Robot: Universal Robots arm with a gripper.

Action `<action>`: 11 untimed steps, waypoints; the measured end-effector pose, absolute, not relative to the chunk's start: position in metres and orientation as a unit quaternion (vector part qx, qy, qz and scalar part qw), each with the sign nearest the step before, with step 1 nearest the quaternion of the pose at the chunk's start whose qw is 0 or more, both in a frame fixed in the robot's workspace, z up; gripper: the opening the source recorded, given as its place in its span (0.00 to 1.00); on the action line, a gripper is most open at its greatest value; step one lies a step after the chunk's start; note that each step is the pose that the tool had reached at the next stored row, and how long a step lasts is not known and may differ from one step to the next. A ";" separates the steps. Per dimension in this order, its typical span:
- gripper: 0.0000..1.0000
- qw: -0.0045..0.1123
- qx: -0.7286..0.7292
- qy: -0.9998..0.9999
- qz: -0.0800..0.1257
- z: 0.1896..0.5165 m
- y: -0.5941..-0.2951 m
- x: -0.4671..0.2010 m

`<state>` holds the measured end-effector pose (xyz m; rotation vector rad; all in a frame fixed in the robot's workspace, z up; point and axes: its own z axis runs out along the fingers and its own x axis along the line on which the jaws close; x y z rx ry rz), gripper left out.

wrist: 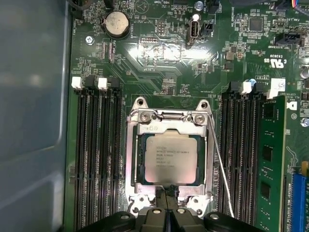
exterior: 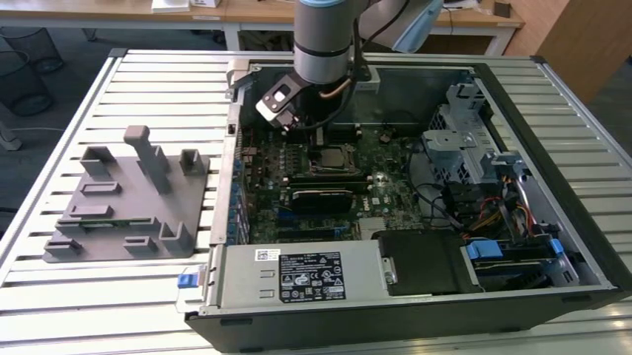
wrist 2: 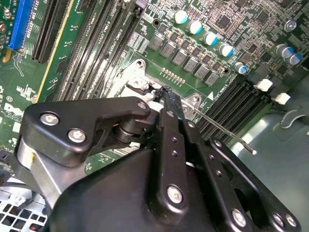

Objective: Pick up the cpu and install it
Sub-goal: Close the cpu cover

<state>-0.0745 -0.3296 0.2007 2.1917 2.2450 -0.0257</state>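
The arm (exterior: pixel 321 41) stands nearly upright over the open computer case (exterior: pixel 395 318). Its wrist is bent so that the gripper (wrist: pixel 166 191) points down at the motherboard (wrist: pixel 159 63) inside. In both wrist views the two black fingers (wrist 2: pixel 170 145) lie pressed together, with only a thin seam between them and nothing caught there. Their tips hang low over the near edge of the socket frame (wrist: pixel 140 116).

The cpu (wrist: pixel 170 157) is not in the gripper's hold. It lies flat in that socket, silvery top up, directly in front of the fingertips. Whether the tips touch its edge or the frame cannot be told.

A thin metal lever (wrist: pixel 219 164) runs along one side of the socket, just beside the gripper, and juts out past it. Banks of dark memory slots (wrist: pixel 94 159) flank the socket on both sides of the fingers. A green memory module (wrist: pixel 268 159) stands in the bank on the first wrist view's right. A round coin battery (wrist: pixel 117 21) sits farther ahead, beyond the socket.

Well away from the gripper, outside the case toward the exterior view's left, a grey fixture (exterior: pixel 118 214) with upright blocks rests on the slatted table (exterior: pixel 99 310).
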 end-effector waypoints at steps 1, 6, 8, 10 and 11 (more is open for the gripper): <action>0.11 0.002 0.699 0.716 -0.008 0.200 -0.330 -0.074; 0.11 0.002 0.699 0.716 -0.009 0.198 -0.330 -0.075; 0.11 0.002 0.699 0.716 -0.009 0.197 -0.330 -0.075; 0.11 0.002 0.699 0.716 -0.009 0.196 -0.330 -0.075; 0.11 0.002 0.699 0.716 -0.009 0.196 -0.330 -0.075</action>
